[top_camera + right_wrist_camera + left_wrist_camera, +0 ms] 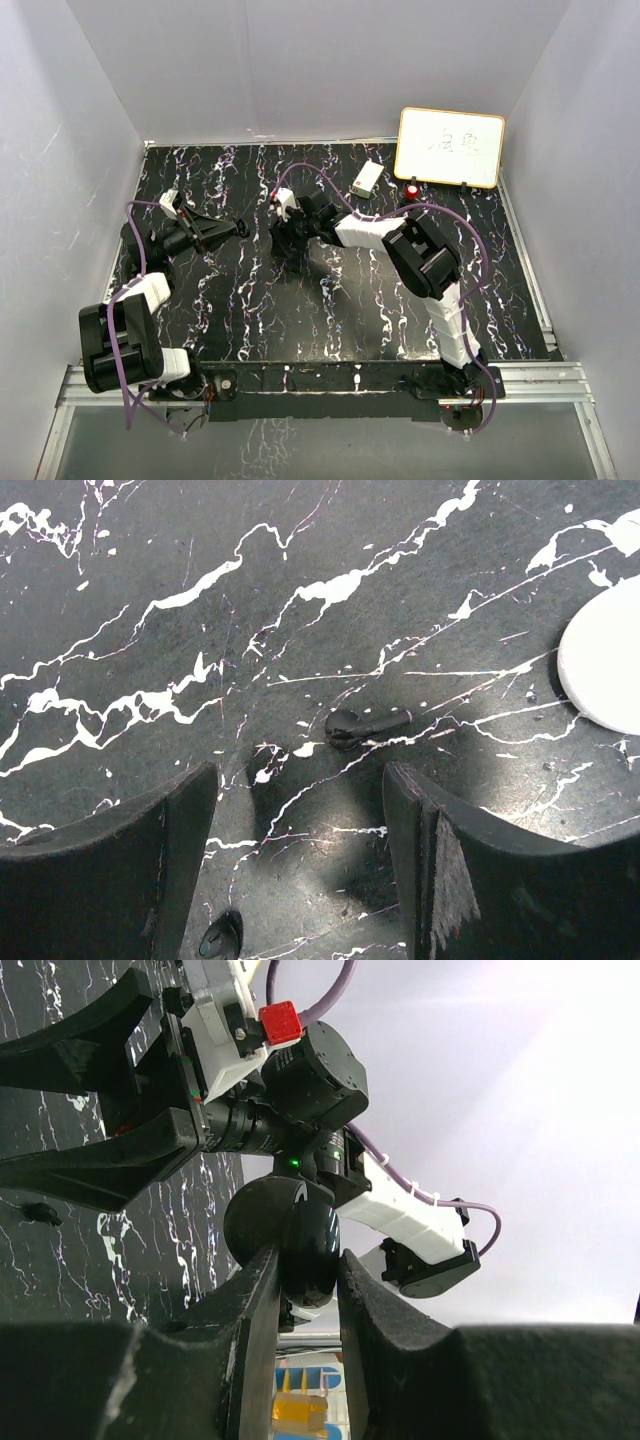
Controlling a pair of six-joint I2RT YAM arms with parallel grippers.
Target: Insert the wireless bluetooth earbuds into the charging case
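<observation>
Farthest left on the black, white-veined marble-pattern table point(330, 320), my left gripper point(307, 1260) is raised and points toward the middle. Its wrist camera shows the two black fingers point(250, 1310) standing close, with only a narrow slot between them. A glossy black round shape point(285, 1230) sits at the mouth of that slot. I cannot tell whether the fingers are clamped on it or whether it lies beyond them. At the left edge of the same view a small black piece point(40, 1213) lies on the table, too small for me to identify. Near the table's centre, the right gripper point(300, 775) hangs over the surface with its fingers spread wide and nothing between the pads. A black stubby earbud point(365, 723) lies on its side on the marble just ahead of that gap, closer to the right-hand finger in the view and touching neither finger. A second black earbud point(222, 938) lies at the bottom edge of that picture, beside the inner face of the left-hand finger and partly cut off. At the right edge of that wrist view, a flat white round puck point(605, 670) rests on the table, well apart from both earbuds. Toward the far right corner of the table are a small white rectangular box point(367, 178), a small red object point(413, 189) and a wood-framed whiteboard point(450, 147) leaning against the back wall.
</observation>
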